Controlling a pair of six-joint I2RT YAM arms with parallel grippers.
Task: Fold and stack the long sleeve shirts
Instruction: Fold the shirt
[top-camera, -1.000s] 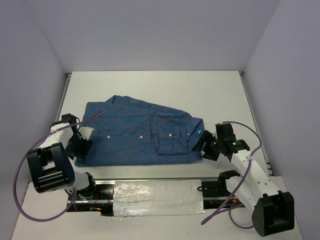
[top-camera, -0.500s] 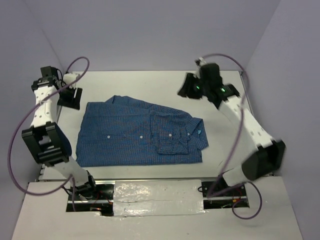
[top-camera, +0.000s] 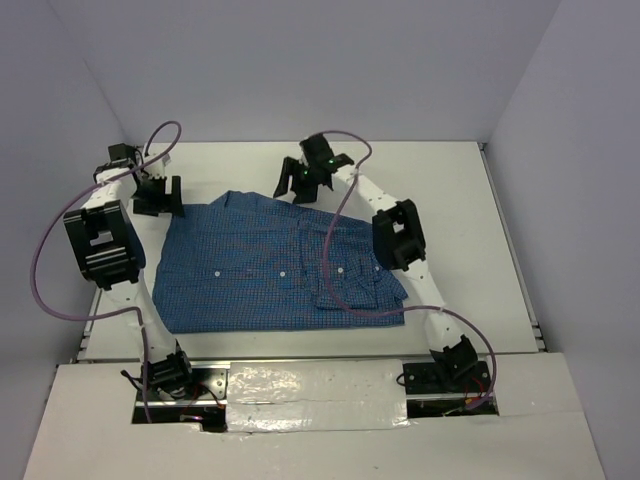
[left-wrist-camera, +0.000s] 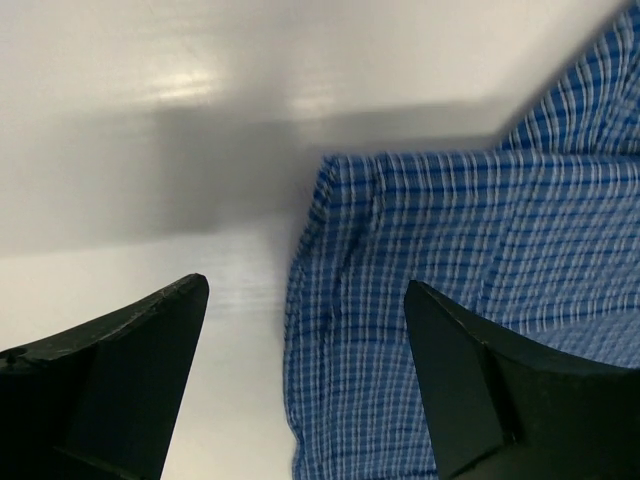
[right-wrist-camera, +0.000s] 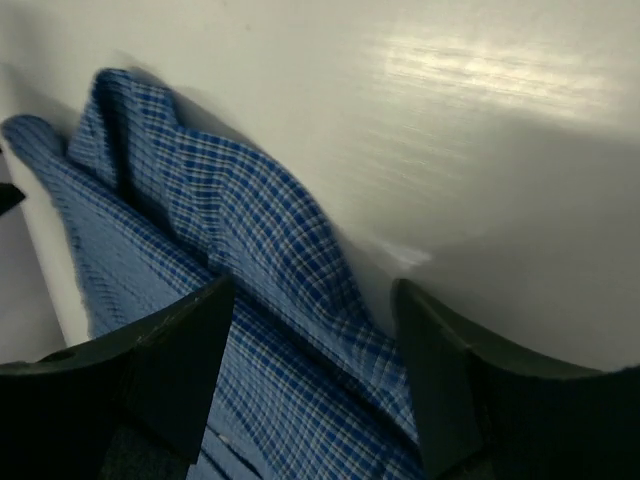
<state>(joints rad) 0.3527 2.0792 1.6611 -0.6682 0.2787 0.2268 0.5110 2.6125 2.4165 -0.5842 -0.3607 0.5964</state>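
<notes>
The blue checked long sleeve shirt (top-camera: 280, 265) lies folded flat on the white table, buttons up, collar to the right. My left gripper (top-camera: 160, 197) is open above the shirt's far left corner; that corner (left-wrist-camera: 420, 300) shows between its fingers in the left wrist view. My right gripper (top-camera: 305, 183) is open above the shirt's far edge near the middle; in the right wrist view a folded ridge of cloth (right-wrist-camera: 270, 250) lies between its fingers. Neither gripper holds cloth.
The white table (top-camera: 450, 190) is walled in on the back and both sides by pale walls. Cables loop off both arms. The arm bases sit at the near edge on either side of a foil-covered strip (top-camera: 310, 385).
Both arms swung from the shirt's near side corners up and over to its far edge. The left gripper came down onto the far left corner, the right onto the far edge's middle.
</notes>
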